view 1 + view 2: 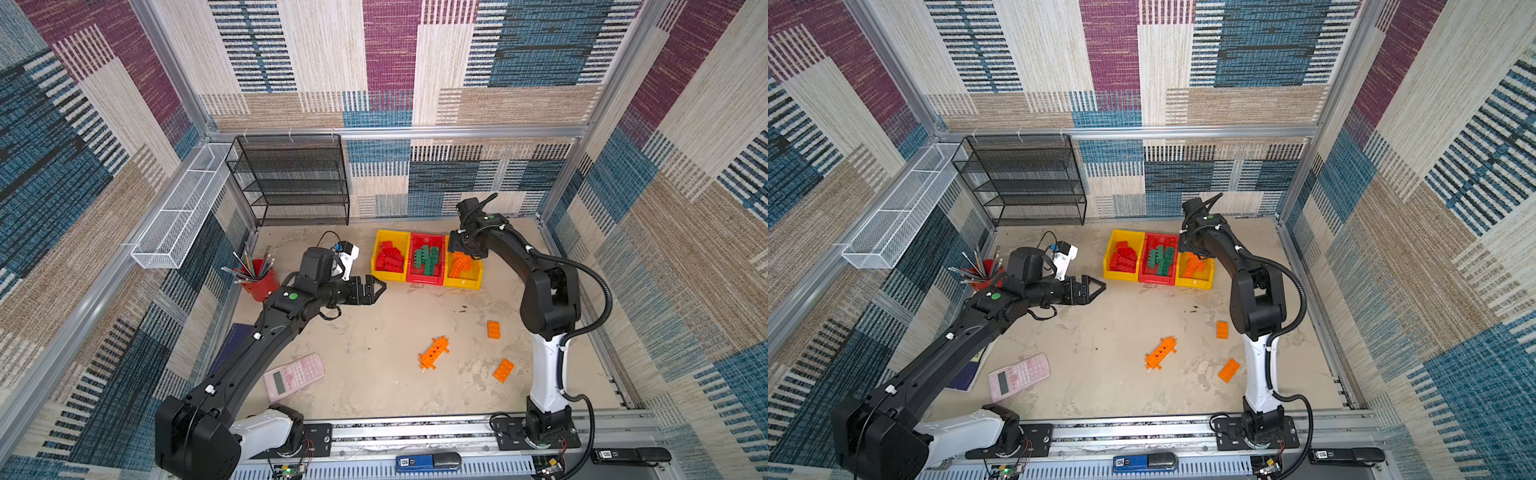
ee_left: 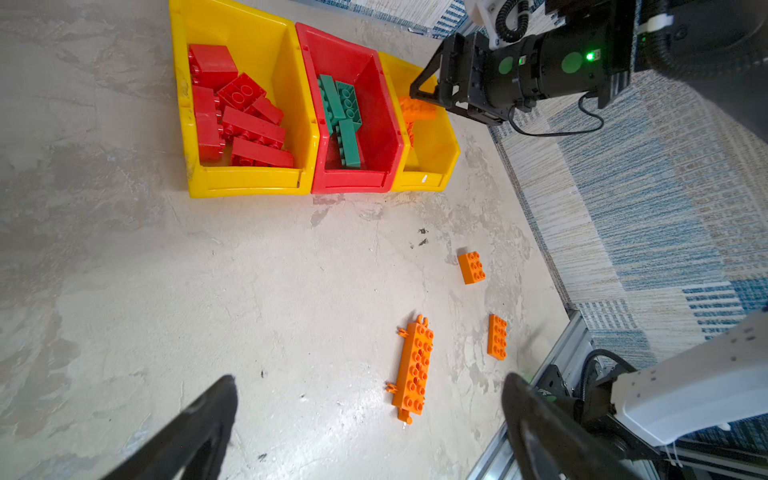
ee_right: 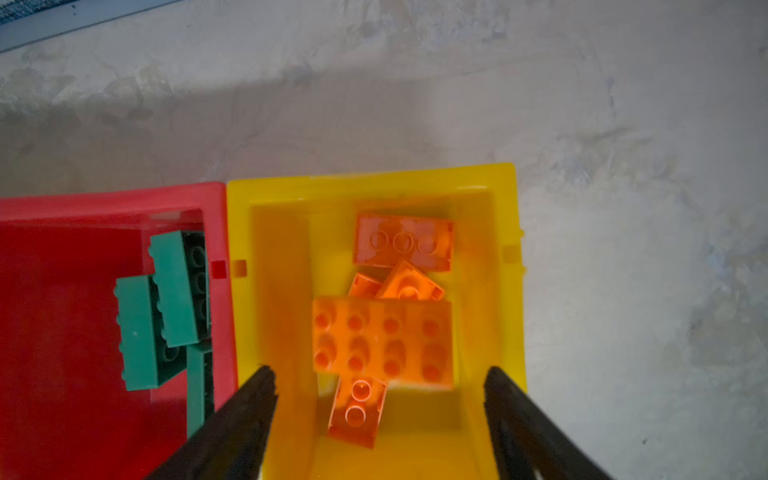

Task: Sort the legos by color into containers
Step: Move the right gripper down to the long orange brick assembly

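Three containers stand in a row at the back. The left yellow bin point(image 1: 388, 277) holds red legos point(image 2: 241, 112), the red bin point(image 1: 425, 280) holds green ones point(image 3: 174, 286), and the right yellow bin point(image 3: 374, 178) holds orange ones point(image 3: 382, 336). My right gripper point(image 3: 378, 374) hangs open just above that right bin, nothing between its fingers. My left gripper point(image 1: 380, 286) is open and empty, hovering left of the bins. Loose on the floor lie a long orange beam point(image 1: 433, 352) and two orange bricks, one further back point(image 1: 493, 329) and one nearer the front point(image 1: 503, 370).
A red pencil cup point(image 1: 259, 280) stands behind my left arm, with a pink calculator point(image 1: 294, 376) lying beside that arm. At the back left are a black mesh shelf point(image 1: 291, 178) and a white wire basket point(image 1: 178, 208) on the wall. A metal rail point(image 1: 415, 432) runs along the front.
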Controlling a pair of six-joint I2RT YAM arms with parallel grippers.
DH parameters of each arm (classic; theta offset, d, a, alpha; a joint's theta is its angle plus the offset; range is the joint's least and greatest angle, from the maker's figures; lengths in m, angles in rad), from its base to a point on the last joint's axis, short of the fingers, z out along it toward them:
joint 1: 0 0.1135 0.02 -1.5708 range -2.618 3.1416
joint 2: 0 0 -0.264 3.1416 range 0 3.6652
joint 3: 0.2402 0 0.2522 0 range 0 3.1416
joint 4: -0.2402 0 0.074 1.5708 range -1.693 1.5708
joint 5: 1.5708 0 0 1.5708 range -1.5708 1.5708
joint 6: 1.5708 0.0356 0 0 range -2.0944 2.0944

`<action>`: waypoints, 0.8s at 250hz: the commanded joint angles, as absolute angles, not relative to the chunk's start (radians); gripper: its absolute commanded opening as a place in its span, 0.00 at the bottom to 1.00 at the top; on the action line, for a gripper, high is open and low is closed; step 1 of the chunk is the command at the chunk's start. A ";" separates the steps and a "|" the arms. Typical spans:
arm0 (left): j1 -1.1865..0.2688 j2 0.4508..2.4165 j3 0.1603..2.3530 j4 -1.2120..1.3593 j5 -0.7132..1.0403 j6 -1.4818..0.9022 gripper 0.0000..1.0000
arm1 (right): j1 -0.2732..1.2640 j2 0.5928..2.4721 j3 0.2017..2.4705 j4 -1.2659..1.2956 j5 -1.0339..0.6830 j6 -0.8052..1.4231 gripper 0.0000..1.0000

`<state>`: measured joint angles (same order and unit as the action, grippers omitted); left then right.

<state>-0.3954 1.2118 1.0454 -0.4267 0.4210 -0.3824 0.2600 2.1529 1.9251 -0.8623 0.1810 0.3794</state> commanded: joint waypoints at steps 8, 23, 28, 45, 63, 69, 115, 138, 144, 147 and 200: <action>-0.395 1.219 1.066 -0.439 0.402 -0.359 1.00 | 0.261 2.180 1.997 -0.895 0.174 0.349 1.00; -0.395 1.222 1.068 -0.440 0.402 -0.362 1.00 | 0.260 2.165 2.005 -0.903 0.169 0.345 1.00; -0.394 1.223 1.066 -0.437 0.402 -0.363 1.00 | 0.260 2.156 2.001 -0.905 0.166 0.345 1.00; -0.395 1.223 1.061 -0.431 0.403 -0.370 1.00 | 0.265 2.119 1.971 -0.914 0.155 0.348 1.00; -0.396 1.215 1.042 -0.413 0.407 -0.384 1.00 | 0.280 2.059 1.906 -0.920 0.156 0.356 1.00; -0.396 1.211 1.034 -0.406 0.409 -0.389 1.00 | 0.288 2.034 1.876 -0.920 0.156 0.360 1.00; -0.395 1.176 0.936 -0.354 0.443 -0.432 1.00 | 0.398 1.822 1.606 -0.960 0.145 0.480 1.00; -0.395 1.154 0.868 -0.315 0.448 -0.447 1.00 | 0.475 1.702 1.439 -0.974 0.099 0.581 1.00; -0.394 1.149 0.851 -0.302 0.449 -0.452 1.00 | 0.494 1.671 1.397 -0.971 0.073 0.609 0.99; -0.395 1.148 0.843 -0.295 0.452 -0.454 1.00 | 0.502 1.655 1.376 -0.969 0.059 0.623 0.99; -0.396 1.151 0.795 -0.268 0.473 -0.478 1.00 | 0.631 1.500 1.112 -0.902 -0.094 0.813 0.89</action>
